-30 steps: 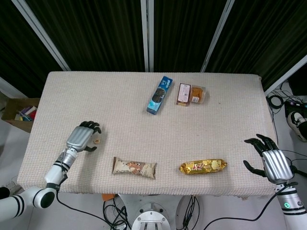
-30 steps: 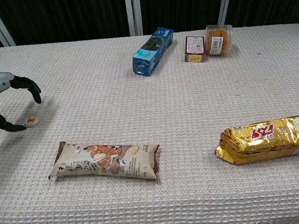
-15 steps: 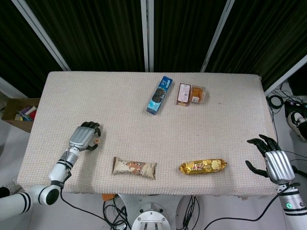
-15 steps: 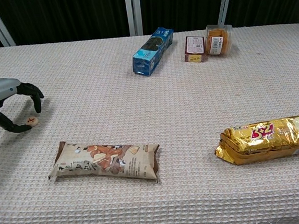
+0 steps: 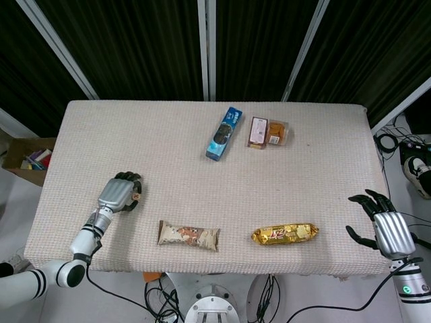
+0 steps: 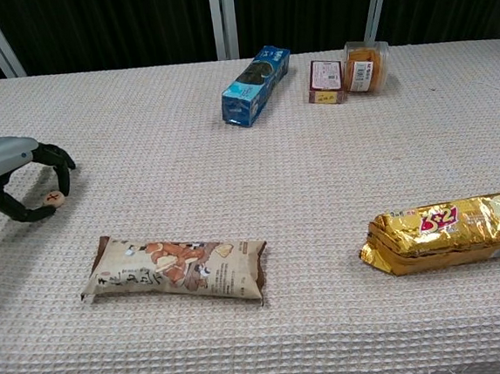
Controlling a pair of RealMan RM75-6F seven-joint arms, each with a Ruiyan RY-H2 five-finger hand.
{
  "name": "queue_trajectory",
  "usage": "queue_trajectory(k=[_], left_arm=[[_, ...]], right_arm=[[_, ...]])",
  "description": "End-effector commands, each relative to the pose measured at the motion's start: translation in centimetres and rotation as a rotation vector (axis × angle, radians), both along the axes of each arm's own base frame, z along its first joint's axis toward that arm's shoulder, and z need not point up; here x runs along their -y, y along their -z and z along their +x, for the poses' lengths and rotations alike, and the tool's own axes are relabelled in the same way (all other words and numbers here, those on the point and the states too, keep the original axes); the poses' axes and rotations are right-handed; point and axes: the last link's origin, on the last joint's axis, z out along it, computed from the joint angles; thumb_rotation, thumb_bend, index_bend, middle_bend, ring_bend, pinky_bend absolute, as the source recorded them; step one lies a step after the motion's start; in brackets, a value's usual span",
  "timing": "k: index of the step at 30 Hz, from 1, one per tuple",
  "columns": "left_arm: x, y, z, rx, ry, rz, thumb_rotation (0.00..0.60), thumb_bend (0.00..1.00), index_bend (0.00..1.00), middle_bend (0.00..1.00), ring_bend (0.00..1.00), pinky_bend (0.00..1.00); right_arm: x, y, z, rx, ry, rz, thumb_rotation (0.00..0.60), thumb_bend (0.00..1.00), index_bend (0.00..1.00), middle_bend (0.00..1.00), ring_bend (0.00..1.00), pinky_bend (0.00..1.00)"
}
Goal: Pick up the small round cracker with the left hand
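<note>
Chest view, far left edge: my left hand (image 6: 7,169) has fingers pinched around the small round cracker (image 6: 55,198). Head view partly hides that cracker but shows my right hand (image 5: 385,227), lower right, fingers spread, holding nothing.

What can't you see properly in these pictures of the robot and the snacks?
- Small round cracker: in the chest view, whether it is lifted off the table cannot be told; in the head view the left hand partly covers it.
- Left hand: cut off by the chest view's left edge.
- Right hand: outside the chest view.
- Blue packet: print too small.
</note>
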Motion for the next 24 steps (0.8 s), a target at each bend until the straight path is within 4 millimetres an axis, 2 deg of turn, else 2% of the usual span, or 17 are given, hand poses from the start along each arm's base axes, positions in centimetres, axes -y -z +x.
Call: queue_trajectory(k=[1,6,13,15,18,24], left_arm=[[0.0,-0.1,-0.1,0.003,0.001,0.015,0.6,0.37,0.49,0.17,0.11,0.15],[-0.1,-1.9,-0.1,0.026,0.007,0.081,0.6,0.37,0.5,0.17,0.11,0.15],[0.9,-6.9,-0.9,0.02,-0.013,0.201,0.6,0.37,0.5,0.17,0.11,0.15],[1.2,-7.7,-1.4,0.007,-0.031,0.211,0.6,0.37,0.5,0.17,0.11,0.15],[1.7,-8.1,-2.3,-0.005,-0.065,0.205,0.6,0.37,0.5,0.17,0.11,0.15],[1.8,-7.2,-3.0,0.003,-0.101,0.18,0.6,0.37,0.5,0.17,0.11,0.15]], right_arm=[[0.0,0.0,0.0,0.0,0.0,0.0,0.6,0.2,0.27,0.27,0.11,0.2],[0.1,-0.2,0.2,-0.003,-0.006,-0.007,0.6,0.2,0.27,0.27,0.11,0.2],[0.4,-0.2,0.7,-0.009,-0.025,-0.006,0.6,0.2,0.27,0.27,0.11,0.2],[0.4,-0.2,0.7,-0.008,-0.027,-0.005,0.6,0.2,0.27,0.27,0.11,0.2],[0.5,-0.2,0.8,-0.01,-0.029,-0.006,0.6,0.2,0.27,0.27,0.11,0.2],[0.5,-0.8,1.0,-0.026,-0.038,-0.022,0.6,0.2,0.27,0.27,0.11,0.2]])
